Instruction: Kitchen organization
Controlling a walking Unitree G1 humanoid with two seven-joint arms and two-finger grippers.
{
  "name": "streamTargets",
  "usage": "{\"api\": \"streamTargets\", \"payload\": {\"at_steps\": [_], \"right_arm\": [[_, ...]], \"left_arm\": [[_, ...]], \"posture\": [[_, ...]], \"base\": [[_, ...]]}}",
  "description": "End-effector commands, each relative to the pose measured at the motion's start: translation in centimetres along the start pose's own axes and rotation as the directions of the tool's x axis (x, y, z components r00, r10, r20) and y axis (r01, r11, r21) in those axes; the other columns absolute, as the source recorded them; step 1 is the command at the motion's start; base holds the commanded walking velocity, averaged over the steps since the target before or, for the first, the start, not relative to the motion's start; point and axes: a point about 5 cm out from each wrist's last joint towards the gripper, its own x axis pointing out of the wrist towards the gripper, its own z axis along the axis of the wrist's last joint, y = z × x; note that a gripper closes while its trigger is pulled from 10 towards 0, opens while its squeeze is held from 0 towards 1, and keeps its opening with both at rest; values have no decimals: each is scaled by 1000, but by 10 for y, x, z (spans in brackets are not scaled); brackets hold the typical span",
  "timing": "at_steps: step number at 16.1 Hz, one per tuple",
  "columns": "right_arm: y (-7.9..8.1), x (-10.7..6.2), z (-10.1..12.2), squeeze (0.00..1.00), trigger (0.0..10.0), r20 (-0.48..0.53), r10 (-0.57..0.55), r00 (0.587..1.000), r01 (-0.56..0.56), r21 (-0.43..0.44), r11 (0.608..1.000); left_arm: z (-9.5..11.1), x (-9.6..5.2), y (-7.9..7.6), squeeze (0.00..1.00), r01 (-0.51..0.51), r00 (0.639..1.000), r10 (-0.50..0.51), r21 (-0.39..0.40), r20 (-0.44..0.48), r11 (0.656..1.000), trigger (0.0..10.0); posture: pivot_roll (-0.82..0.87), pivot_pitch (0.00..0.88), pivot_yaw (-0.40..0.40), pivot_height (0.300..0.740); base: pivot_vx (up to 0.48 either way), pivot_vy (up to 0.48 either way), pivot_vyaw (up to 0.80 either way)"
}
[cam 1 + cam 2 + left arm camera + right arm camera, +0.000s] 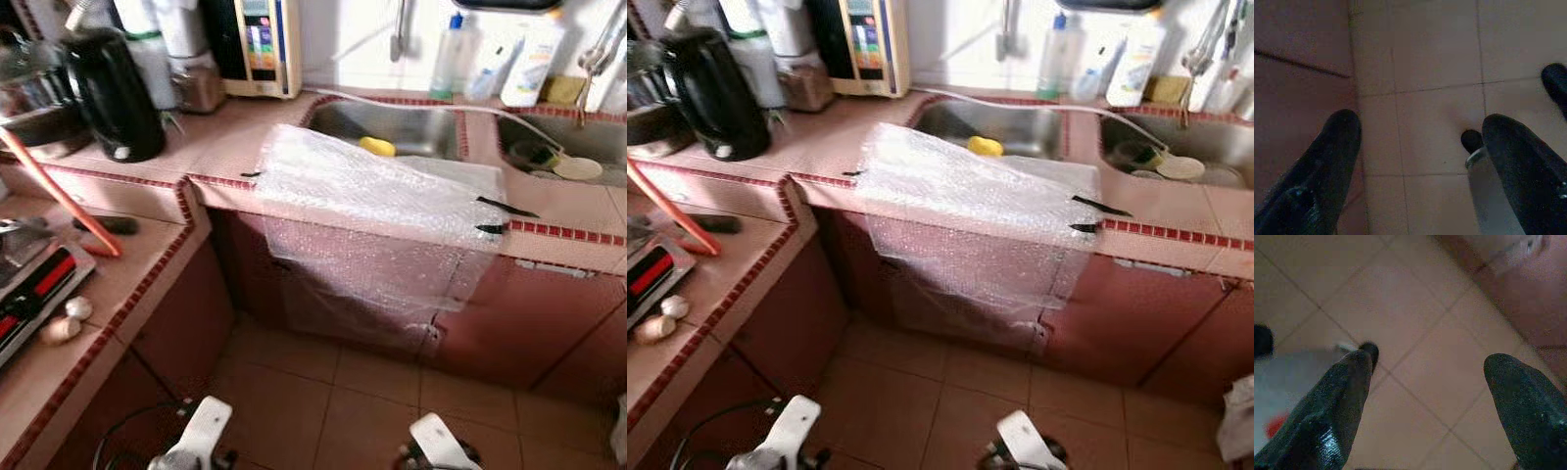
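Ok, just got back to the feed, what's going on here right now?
Nothing is being handled yet. The robot stands facing a tiled kitchen counter with both arms hanging low over the floor tiles. The left gripper and the right gripper are both open and empty. A sheet of bubble wrap is taped over the counter edge in front of the sink, where a yellow sponge lies. A black kettle stands at the left.

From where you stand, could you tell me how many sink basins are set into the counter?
2. The left basin sits behind the bubble wrap and holds a yellow sponge; the right basin is at the frame's far right, partly cut off.
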Motion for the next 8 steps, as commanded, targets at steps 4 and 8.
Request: {"api": "streamTargets", "payload": {"at_steps": [4, 8], "right_arm": [[1, 0, 3, 0, 10000, 13, 14, 1000, -13, -46, 999], [-7, -1, -3, 0, 10000, 0, 26, 1000, -25, -129, 991]], "left_arm": [[4, 1, -5, 0, 29, 1000, -29, 48, 0, 998, 10000], [-7, 0, -9, 0, 21, 1000, -21, -18, -14, 1000, 10000]], "posture": [[-145, 0, 57, 740], [-134, 0, 13, 740]], "base": [[0, 0, -763], [0, 0, -769]]}}
